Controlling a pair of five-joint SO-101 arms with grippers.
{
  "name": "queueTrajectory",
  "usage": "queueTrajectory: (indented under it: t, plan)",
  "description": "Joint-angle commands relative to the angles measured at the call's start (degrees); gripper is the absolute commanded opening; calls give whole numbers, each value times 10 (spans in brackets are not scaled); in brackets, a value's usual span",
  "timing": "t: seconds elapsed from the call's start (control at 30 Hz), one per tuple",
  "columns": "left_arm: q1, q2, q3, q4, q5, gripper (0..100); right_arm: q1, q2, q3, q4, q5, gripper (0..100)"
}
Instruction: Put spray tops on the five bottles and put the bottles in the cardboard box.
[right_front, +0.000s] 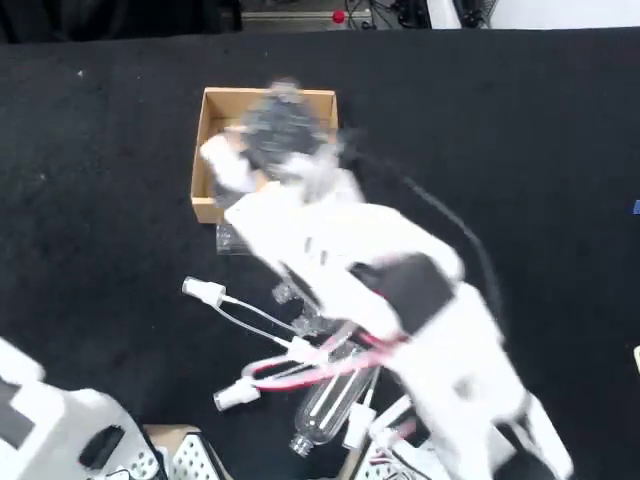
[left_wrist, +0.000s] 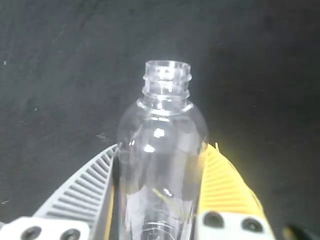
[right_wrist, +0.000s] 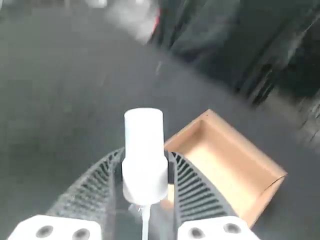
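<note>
The right tool (right_wrist: 145, 156) is clamped on a white spray top (right_wrist: 143, 150), held above the bench (right_front: 520, 150) close to the cardboard box (right_front: 200, 190); whether a bottle hangs under that top I cannot tell; the left tool (left_wrist: 162, 150) is closed around a clear bottle (left_wrist: 161, 145) whose neck is bare; a loose spray top (right_front: 205, 292) and a lying bottle (right_front: 330, 405) rest on the bench between the arms; risks, as I judge them: the hold on the smooth white top is narrow, so it may twist or slip out short of the box; a top boxed without its bottle would spoil the task; the long dip tubes on the bench could snag an arm passing over; the clear bottle may tilt in its grip when a top is pressed on
</note>
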Motion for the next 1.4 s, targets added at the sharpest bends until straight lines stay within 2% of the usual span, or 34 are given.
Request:
queueTrajectory:
  t: [0.0, 0.07, 0.17, 0.27, 0.37, 0.5, 0.63, 0.73, 0.93, 1.13, 1.37]
  plan:
    - [65, -163, 119, -75, 60, 134, 40, -92, -32, -4, -5, 11]
    - [102, -226, 187, -109, 89, 134, 66, -113, -31, -11, -16, 11]
    - [172, -324, 271, -142, 141, 134, 119, -123, -34, -16, -83, 11]
    - [244, -416, 326, -157, 203, 134, 160, -122, -32, -16, -129, 11]
    - [313, -498, 364, -174, 253, 134, 192, -122, -31, -16, -142, 11]
    - [397, -595, 413, -214, 290, 134, 231, -122, -30, -33, -142, 11]
    - [502, -678, 476, -283, 311, 134, 235, -122, -6, -62, -147, 11]
    - [566, -734, 537, -347, 320, 134, 229, -122, 32, -106, -191, 11]
    - [616, -859, 670, -425, 363, 134, 225, -124, 80, -200, -212, 11]
    - [649, -990, 789, -483, 379, 134, 162, -122, 118, -294, -212, 11]
    - [691, -987, 865, -564, 378, 134, 129, -122, 168, -422, -211, 12]
